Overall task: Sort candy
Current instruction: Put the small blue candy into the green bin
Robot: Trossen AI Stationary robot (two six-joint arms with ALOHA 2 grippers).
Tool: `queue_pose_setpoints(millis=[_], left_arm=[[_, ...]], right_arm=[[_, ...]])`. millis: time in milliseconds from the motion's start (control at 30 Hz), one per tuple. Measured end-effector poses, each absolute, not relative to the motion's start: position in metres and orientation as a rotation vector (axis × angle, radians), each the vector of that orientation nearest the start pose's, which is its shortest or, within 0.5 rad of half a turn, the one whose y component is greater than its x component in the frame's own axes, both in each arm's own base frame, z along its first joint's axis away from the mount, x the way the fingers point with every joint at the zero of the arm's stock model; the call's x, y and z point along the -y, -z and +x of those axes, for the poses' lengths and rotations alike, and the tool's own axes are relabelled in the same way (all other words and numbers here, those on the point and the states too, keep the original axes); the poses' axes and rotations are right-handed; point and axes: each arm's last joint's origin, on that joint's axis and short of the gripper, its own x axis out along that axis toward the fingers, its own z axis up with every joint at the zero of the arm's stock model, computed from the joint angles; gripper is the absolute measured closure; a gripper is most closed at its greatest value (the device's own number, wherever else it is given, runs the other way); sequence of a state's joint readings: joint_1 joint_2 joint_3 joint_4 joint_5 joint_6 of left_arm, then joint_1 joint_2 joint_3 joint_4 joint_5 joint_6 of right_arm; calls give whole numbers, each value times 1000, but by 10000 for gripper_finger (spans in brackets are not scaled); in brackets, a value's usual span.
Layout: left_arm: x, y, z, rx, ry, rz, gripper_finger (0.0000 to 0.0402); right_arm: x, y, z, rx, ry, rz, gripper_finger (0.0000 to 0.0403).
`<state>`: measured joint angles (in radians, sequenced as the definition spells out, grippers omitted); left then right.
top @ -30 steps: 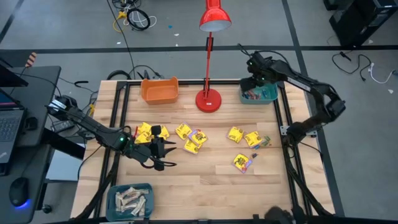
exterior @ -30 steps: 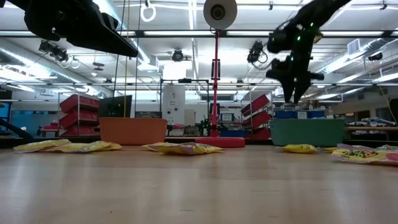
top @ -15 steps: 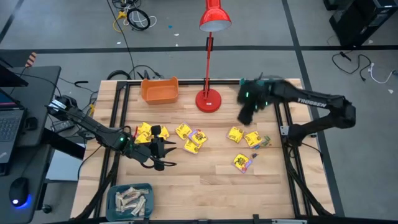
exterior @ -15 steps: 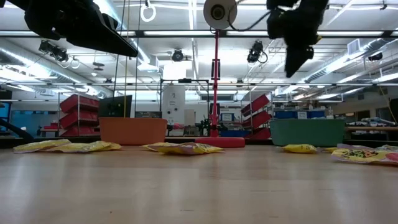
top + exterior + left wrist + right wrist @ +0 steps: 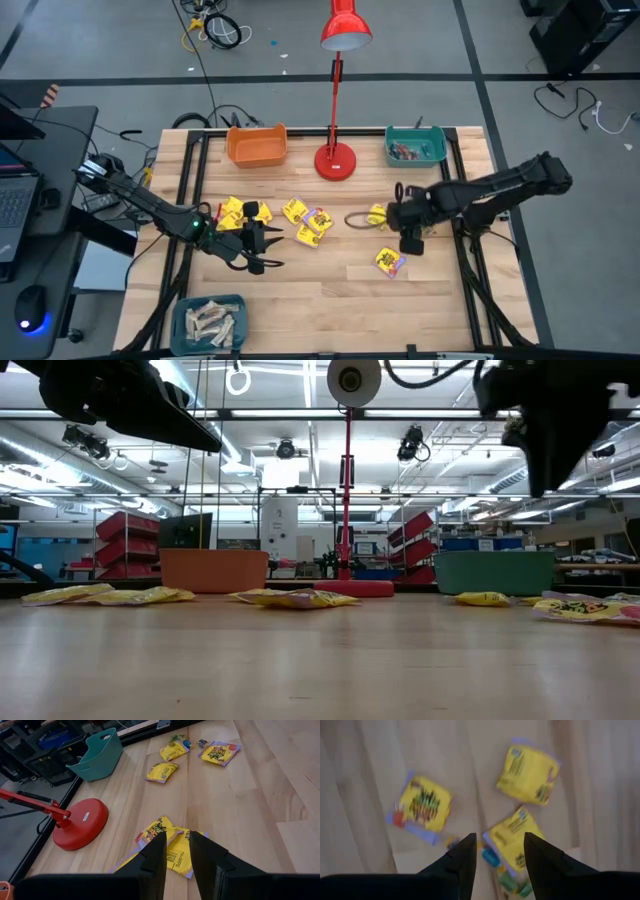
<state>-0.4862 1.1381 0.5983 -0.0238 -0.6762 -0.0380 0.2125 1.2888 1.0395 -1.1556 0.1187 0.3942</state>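
Note:
Yellow candy packets lie flat on the wooden table: a group at the left (image 5: pixel 232 212), a group in the middle (image 5: pixel 308 225), one near packet (image 5: pixel 390 262). My right gripper (image 5: pixel 408 240) hangs open above the right-hand packets (image 5: pixel 512 837), pointing down and touching nothing. Small blue and green pieces (image 5: pixel 490 857) lie under it. My left gripper (image 5: pixel 272 252) hovers open beside the middle group (image 5: pixel 170 845), clear of the table, with nothing between its fingers.
A red lamp (image 5: pixel 335 160) stands at the far middle, between an orange bin (image 5: pixel 257 145) and a teal bin (image 5: pixel 415 147) holding small pieces. Another teal bin (image 5: pixel 208 322) with beige bars sits at the near left. Bare wood lies along the near edge.
My right gripper has swung from above the far teal bin toward the table's near edge. It now hangs over the yellow packets at the middle right, and its wrist has rolled on the way. The candy has not moved.

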Motion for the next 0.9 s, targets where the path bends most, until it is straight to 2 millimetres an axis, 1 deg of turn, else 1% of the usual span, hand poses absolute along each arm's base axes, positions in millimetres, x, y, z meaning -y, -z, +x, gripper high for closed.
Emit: queue_pose_setpoints(millis=[100, 200, 433, 533, 700, 900], left_arm=[[90, -221, 209, -467, -194, 273, 314], [90, -221, 209, -467, -194, 272, 314], [90, -220, 209, -468, -194, 273, 314], [90, -220, 209, -470, -194, 274, 314], [90, -220, 209, -474, -194, 277, 314], [90, -220, 209, -474, -193, 278, 314]], right_arm=[[-51, -248, 204, -1407, 186, 79, 254], [-55, -238, 199, -1440, 213, 92, 254], [-57, -216, 188, -1497, 356, 248, 254], [-59, -204, 186, -1509, 330, 300, 254], [-63, -183, 182, -1495, 286, 315, 254], [-60, -172, 174, -1519, 329, 288, 266]])
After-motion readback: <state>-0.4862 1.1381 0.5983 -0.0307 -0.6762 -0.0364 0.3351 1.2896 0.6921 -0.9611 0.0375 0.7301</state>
